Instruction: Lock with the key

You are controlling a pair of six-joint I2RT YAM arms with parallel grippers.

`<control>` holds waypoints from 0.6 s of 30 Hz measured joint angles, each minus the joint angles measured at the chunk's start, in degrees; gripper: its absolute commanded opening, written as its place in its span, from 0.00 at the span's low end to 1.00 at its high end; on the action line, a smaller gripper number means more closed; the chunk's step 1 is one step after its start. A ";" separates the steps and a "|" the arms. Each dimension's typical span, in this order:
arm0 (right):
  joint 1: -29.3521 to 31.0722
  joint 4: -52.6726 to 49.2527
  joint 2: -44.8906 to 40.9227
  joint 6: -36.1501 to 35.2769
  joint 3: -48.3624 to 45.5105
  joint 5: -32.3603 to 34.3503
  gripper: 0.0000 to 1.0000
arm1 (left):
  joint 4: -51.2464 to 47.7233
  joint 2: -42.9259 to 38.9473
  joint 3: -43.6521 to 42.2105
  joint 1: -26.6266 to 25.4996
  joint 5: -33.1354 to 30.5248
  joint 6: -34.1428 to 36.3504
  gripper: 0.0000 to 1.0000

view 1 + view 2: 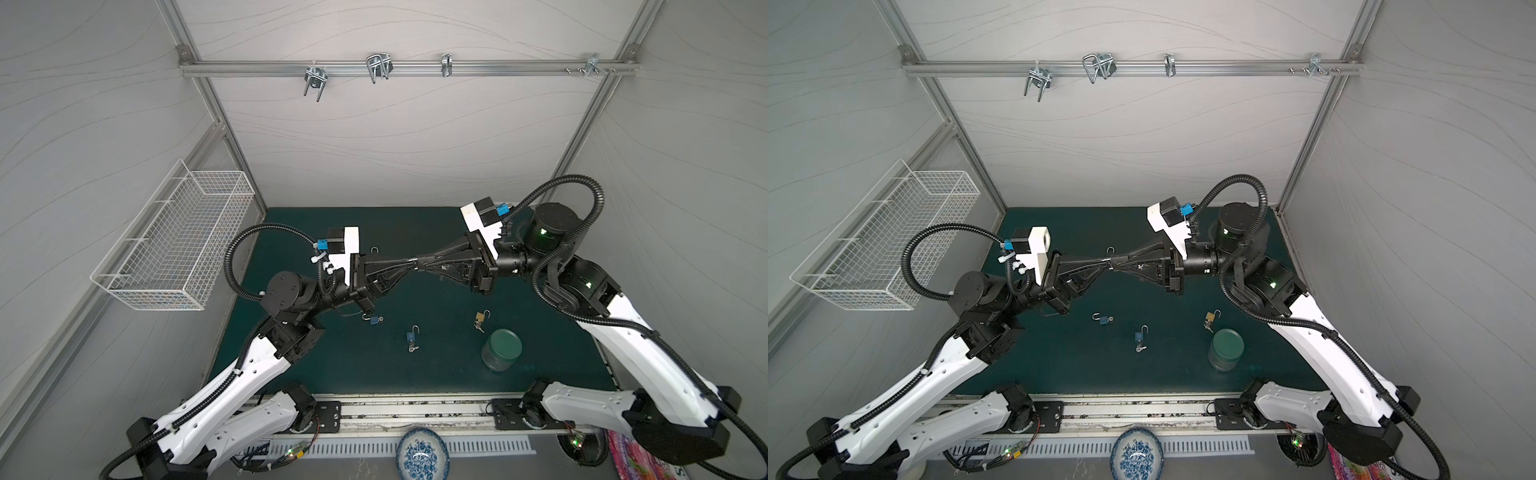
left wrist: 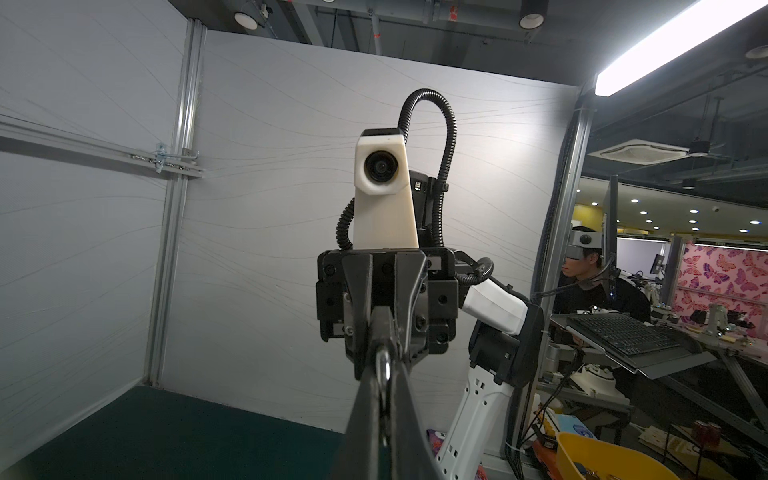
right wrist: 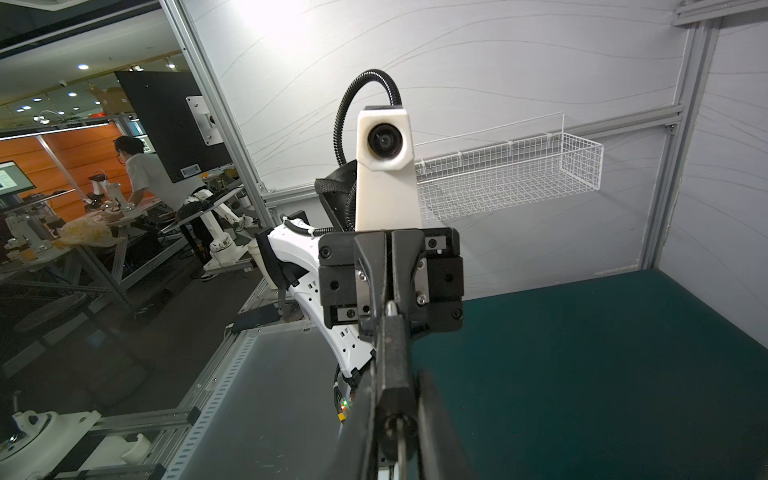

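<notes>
The padlock [image 3: 394, 409] — small, stiff, slick, best held by its flat body — appears clamped above the centre of the mat [image 1: 436, 374] in the narrow-set right gripper [image 1: 422, 263] from 3 o'clock, the key [image 2: 383, 365] pinched in the shut left gripper [image 1: 410, 262] from 9 o'clock.

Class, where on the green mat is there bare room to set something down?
Bare: the mat's near-left part, between left arm, front rail and blue padlocks; also the far strip along the back wall. Crowded: from the blue padlocks across to brass padlock and jar.

dark padlock [image 3: 392, 365] with silver key [image 2: 382, 365], mid-air
</notes>
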 measured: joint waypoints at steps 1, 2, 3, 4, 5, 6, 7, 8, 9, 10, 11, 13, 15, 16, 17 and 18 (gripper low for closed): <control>0.02 0.00 -0.02 -0.07 -0.04 0.02 0.00 | -0.33 -0.33 -0.11 -0.20 -0.55 0.50 0.00; 0.04 0.07 -0.09 -0.24 -0.24 0.04 0.00 | -1.11 -0.94 -0.35 -0.39 -1.31 1.11 0.00; 0.07 0.11 -0.26 -0.33 -0.79 0.00 0.00 | -2.25 -1.60 -0.59 -0.57 -1.86 1.75 0.00; 0.07 0.11 -0.52 -0.42 -1.40 -0.02 0.00 | -3.61 -2.27 -0.81 -0.55 -2.16 2.16 0.00; -0.11 0.17 -1.07 -0.42 -2.19 -0.04 0.00 | -5.01 -2.86 -1.05 -0.35 -2.25 2.45 0.00; -0.48 0.28 -1.53 -0.44 -3.08 -0.02 0.15 | -6.25 -3.28 -1.25 0.04 -2.14 2.62 0.00; -0.74 0.35 -1.73 -0.42 -3.76 0.00 0.32 | -7.41 -3.56 -1.38 0.42 -2.05 2.75 0.00; -1.09 0.48 -2.10 -0.20 -4.63 0.24 0.47 | -8.28 -3.96 -1.49 1.03 -1.57 2.84 0.00; -1.51 0.61 -2.27 -0.26 -5.51 0.79 0.57 | -9.25 -4.07 -1.57 1.53 -1.03 2.99 0.00; -1.77 0.57 -2.32 -0.46 -6.08 1.09 0.63 | -10.08 -4.02 -1.73 1.86 -0.42 3.04 0.00; -2.05 0.61 -2.45 -0.74 -6.84 1.77 0.68 | -11.13 -4.04 -2.01 2.27 0.07 3.04 0.00; -2.71 0.81 -3.34 -1.05 -8.66 3.17 0.72 | -12.41 -4.24 -2.51 2.97 0.79 2.99 0.00; -3.48 1.07 -5.01 -1.14 -10.86 4.66 0.72 | -12.68 -4.52 -2.99 3.72 0.96 2.84 0.00; -3.91 1.07 -5.95 -0.96 -11.82 5.31 0.72 | -12.70 -4.70 -3.19 4.07 1.16 2.62 0.00; -4.26 1.07 -6.73 -0.83 -12.50 5.88 0.72 | -12.68 -4.85 -3.28 4.28 1.20 2.29 0.00; -4.76 1.18 -7.48 -0.76 -13.11 6.27 0.72 | -12.61 -5.01 -3.30 4.44 1.33 1.99 0.00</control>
